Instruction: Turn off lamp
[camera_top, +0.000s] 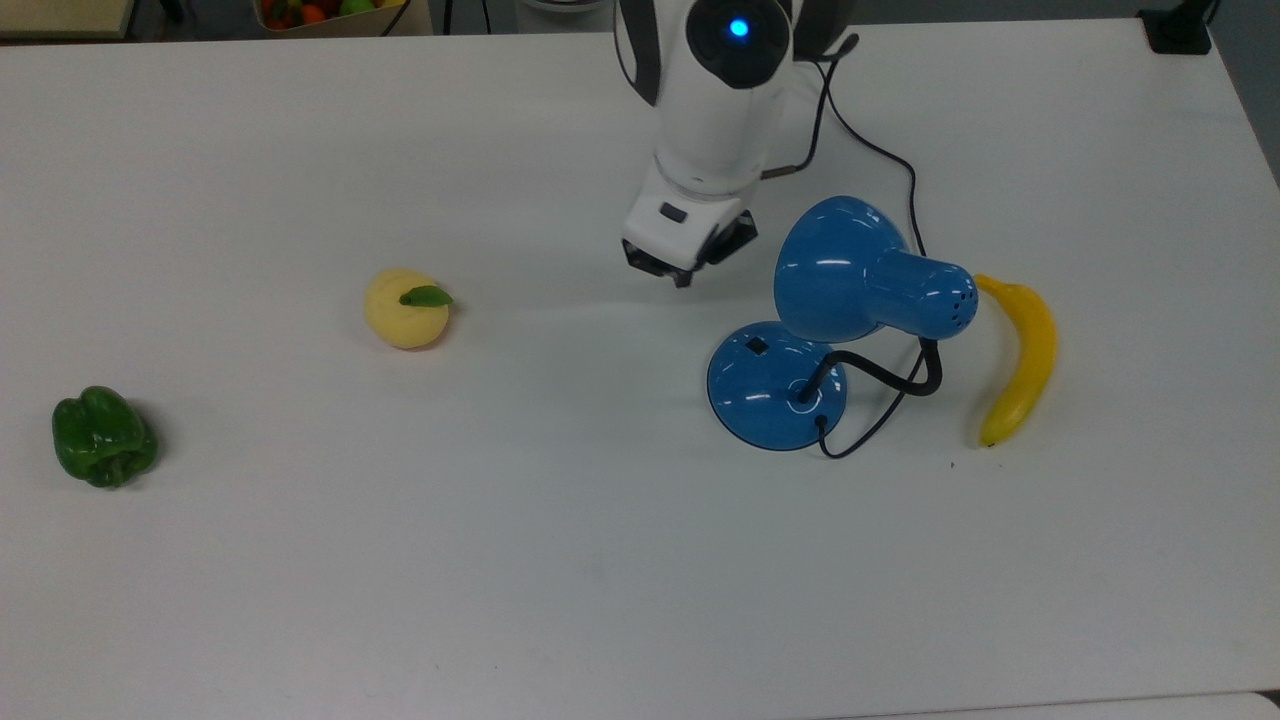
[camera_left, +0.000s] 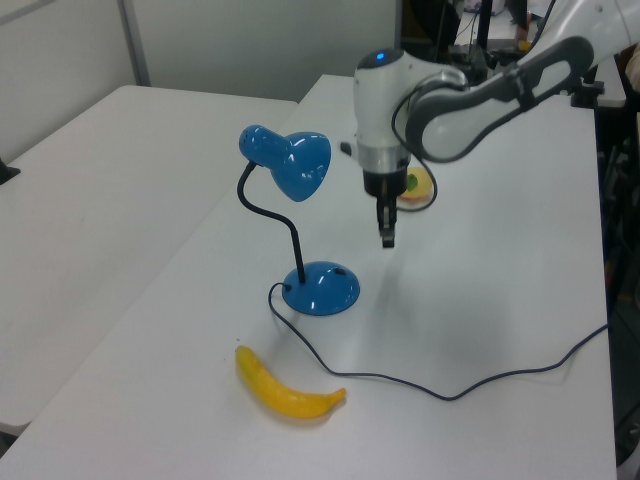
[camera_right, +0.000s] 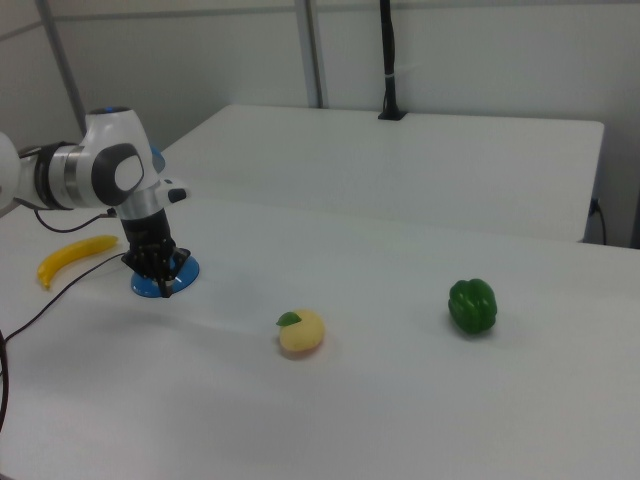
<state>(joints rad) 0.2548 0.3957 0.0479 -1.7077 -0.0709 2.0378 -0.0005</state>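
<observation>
Top view: fingers (camera_top: 683, 272) hang off the lamp (camera_top: 790, 385), apart from it, just past the base rim on the top view's upper left. The small black switch (camera_top: 757, 346) sits on the base's near side to the fingers, uncovered. Whether the fingers are spread or closed I cannot tell here. Bare counter (camera_top: 560, 520) lies to the top view's left of the fingers as far as the yellow fruit (camera_top: 406, 309); green pepper (camera_top: 103, 437) well beyond, near the counter's edge. Banana (camera_top: 1020, 357) lies on the far side of the lamp (just beside the shade).

Left view: fingers (camera_left: 386, 237) point straight down, above the counter and clear of the base (camera_left: 320, 289); the pair reads as closed or nearly so, holding nothing. Shade (camera_left: 290, 165) is level with the wrist, apart. Cord (camera_left: 450, 385) trails over the counter below the fingers.

Right view: fingers (camera_right: 160, 270) overlap the blue base (camera_right: 183, 272); contact cannot be judged. Open counter from there toward the fruit (camera_right: 301, 332) and pepper (camera_right: 472, 305).
</observation>
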